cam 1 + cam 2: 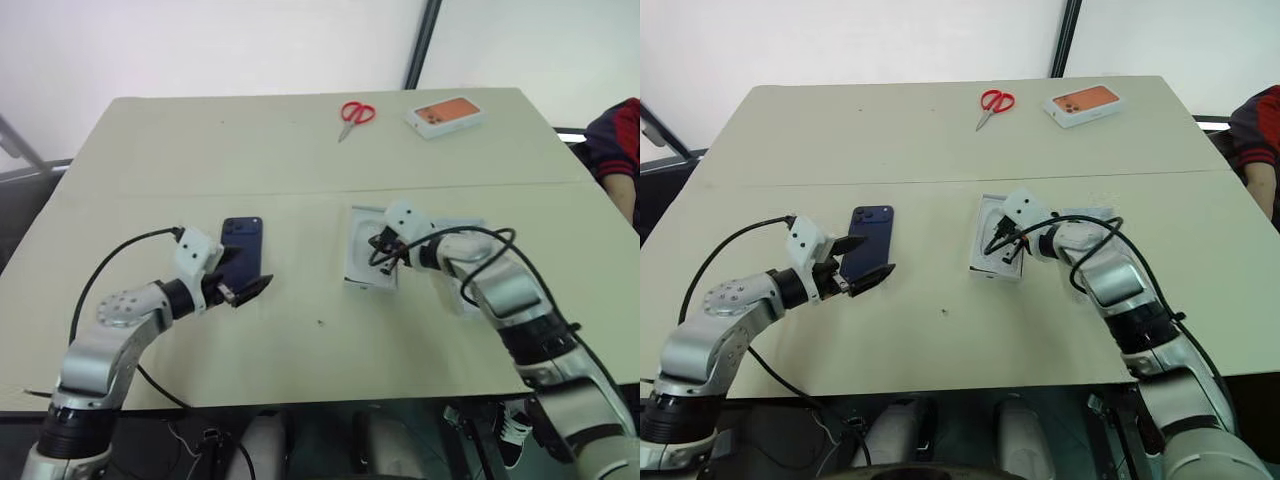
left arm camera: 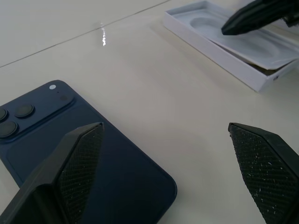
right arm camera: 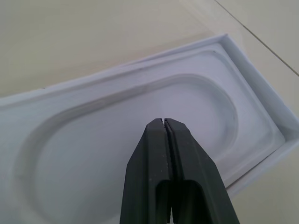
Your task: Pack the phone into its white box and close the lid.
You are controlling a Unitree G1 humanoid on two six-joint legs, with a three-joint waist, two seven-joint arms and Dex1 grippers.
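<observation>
Here, the glossy navy phone [image 2: 88, 163] lies flat beside the white box [image 1: 368, 262].

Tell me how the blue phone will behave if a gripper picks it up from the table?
The phone looks glossy, so it may slip between the fingers. It lies flat on the table, so its edges are probably hard to catch. It seems rigid and unlikely to bend.

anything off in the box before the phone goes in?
Yes: a flat white insert with an oval recess still sits in the white box, tilted, where the phone should go. The shut right gripper is over it.
</observation>
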